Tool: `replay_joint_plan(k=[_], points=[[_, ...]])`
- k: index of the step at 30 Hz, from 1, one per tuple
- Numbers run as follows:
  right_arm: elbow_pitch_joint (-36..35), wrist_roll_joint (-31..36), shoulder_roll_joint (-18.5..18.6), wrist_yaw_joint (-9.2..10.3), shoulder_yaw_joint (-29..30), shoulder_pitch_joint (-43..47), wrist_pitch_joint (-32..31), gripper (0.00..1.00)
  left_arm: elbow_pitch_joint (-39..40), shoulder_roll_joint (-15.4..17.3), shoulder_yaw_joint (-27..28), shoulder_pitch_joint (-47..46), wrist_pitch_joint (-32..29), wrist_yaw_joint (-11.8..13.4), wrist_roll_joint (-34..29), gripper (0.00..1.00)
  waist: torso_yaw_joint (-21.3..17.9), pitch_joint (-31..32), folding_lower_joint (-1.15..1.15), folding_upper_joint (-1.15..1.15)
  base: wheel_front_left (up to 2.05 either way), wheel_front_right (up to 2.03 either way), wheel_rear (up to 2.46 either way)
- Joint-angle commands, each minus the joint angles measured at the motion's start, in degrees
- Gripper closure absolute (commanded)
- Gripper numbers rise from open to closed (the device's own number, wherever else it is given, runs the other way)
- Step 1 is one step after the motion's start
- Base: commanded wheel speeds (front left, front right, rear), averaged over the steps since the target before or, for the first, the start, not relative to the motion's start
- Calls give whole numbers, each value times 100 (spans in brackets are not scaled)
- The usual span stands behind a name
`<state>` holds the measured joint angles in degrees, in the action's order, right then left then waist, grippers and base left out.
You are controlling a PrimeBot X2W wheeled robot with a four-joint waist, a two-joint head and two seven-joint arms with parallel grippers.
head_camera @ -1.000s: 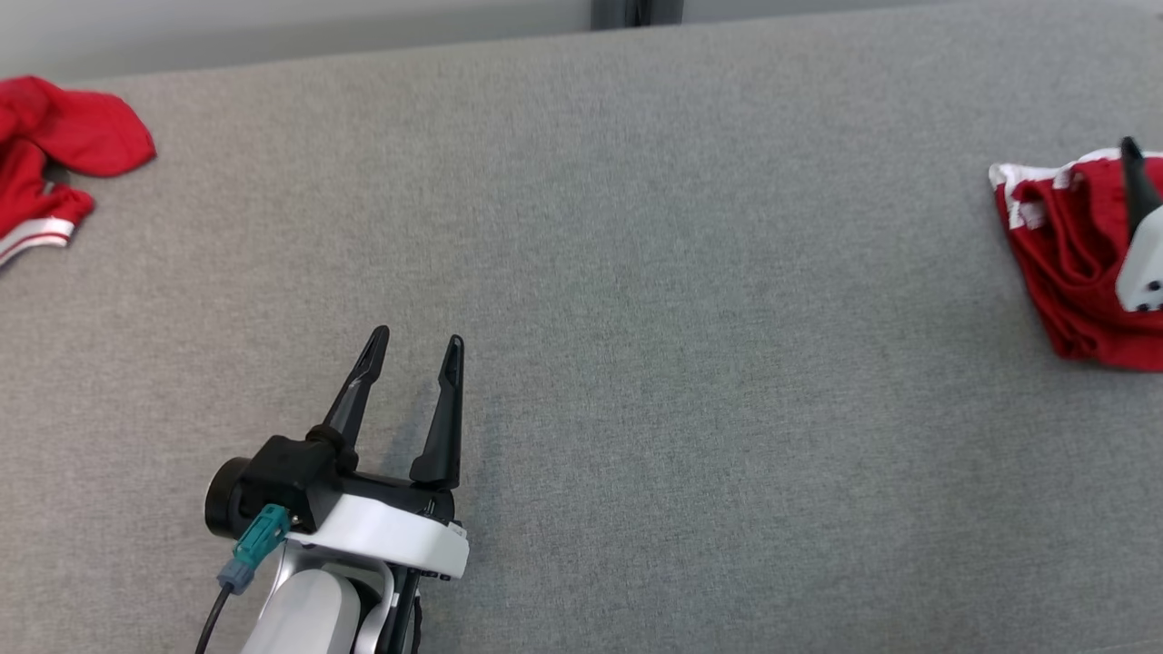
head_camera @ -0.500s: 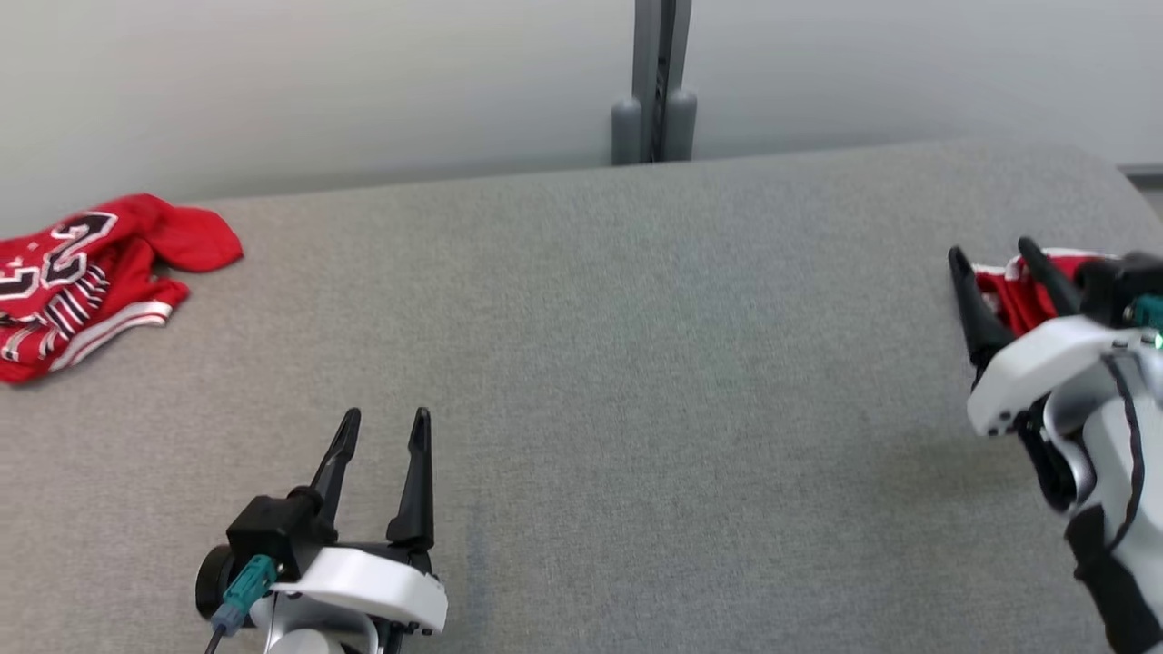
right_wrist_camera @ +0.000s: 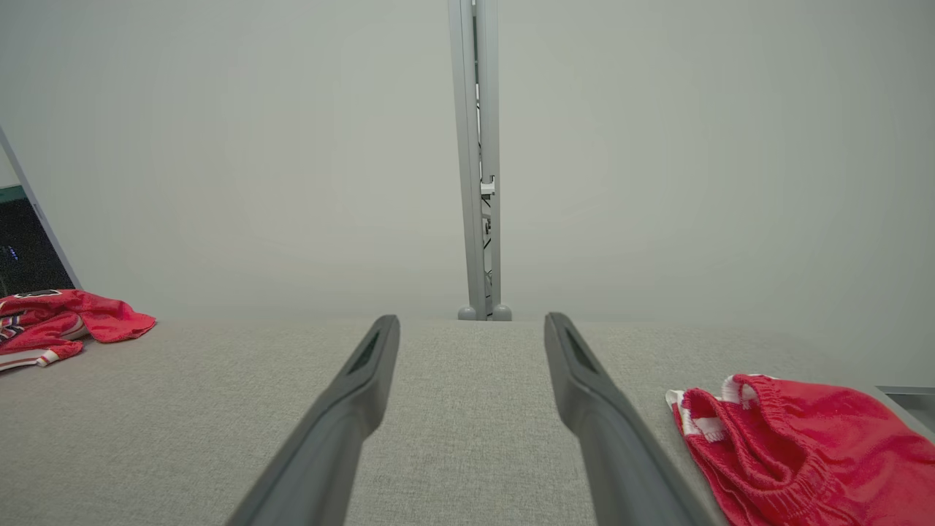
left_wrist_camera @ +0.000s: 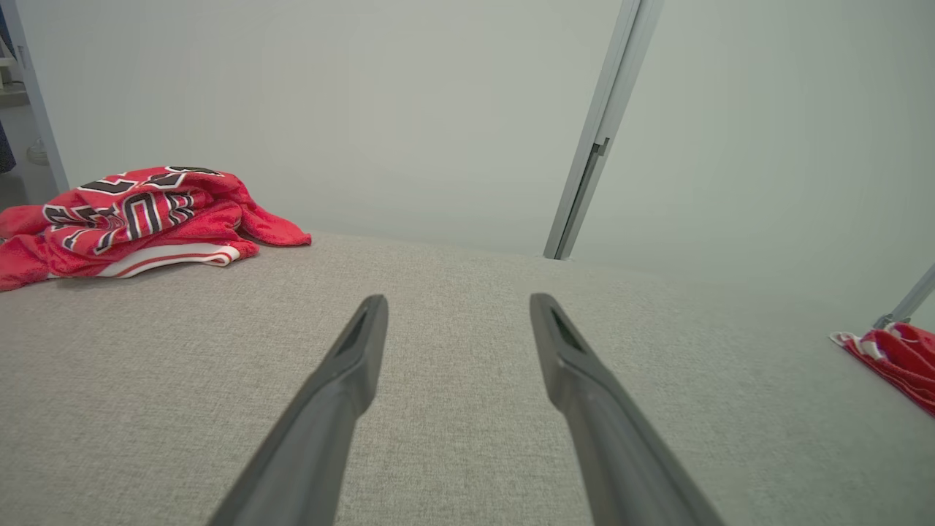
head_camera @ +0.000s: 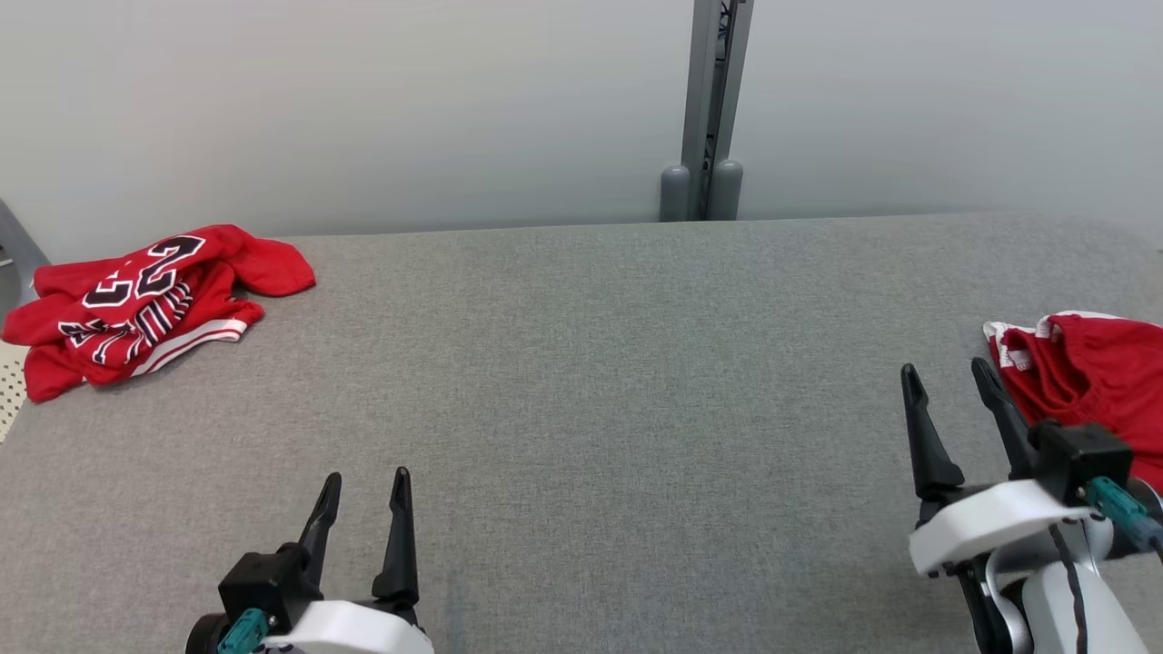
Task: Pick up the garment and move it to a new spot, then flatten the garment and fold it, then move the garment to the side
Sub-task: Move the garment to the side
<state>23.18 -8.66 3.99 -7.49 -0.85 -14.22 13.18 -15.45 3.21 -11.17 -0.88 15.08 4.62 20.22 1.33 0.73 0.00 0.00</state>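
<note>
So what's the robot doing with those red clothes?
Nothing is held right now. The left pincer and right pincer both hang open over the grey padded table. A crumpled red jersey lies in the far left corner, and red shorts lie at the right edge, close beside the right pincer but untouched.

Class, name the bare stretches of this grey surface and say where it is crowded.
Widest free patch: the middle of the grey surface, bordered by the numbered red jersey at far left, the red shorts at right, the wall behind, the left gripper and right gripper in front. Crowded: the right edge, around the shorts.
</note>
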Motion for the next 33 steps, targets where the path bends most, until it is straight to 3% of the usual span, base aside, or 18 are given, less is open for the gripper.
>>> replay_joint_plan(k=[1, 4, 14, 33], points=[[-127, 72, -12, -2, 85, 164, -11, 0, 13, 22, 12, 54, 9, 25, 3, 0, 26, -2, 0, 0, 0, 0, 0], [-516, 153, -87, -2, 232, 536, -88, 0, 18, 21, -6, 105, 9, 51, -15, 0, 70, -14, 0, 0, 0, 0, 0], [-1211, -381, -91, -2, -94, 1208, -327, 0, -15, 34, -34, 86, 10, 134, -56, 0, 90, -20, 0, 0, 0, 0, 0], [-1306, -500, -95, -2, -154, 1324, -450, 0, -2, 31, -39, -31, 10, 90, -86, 0, 98, -21, 0, 0, 0, 0, 0]])
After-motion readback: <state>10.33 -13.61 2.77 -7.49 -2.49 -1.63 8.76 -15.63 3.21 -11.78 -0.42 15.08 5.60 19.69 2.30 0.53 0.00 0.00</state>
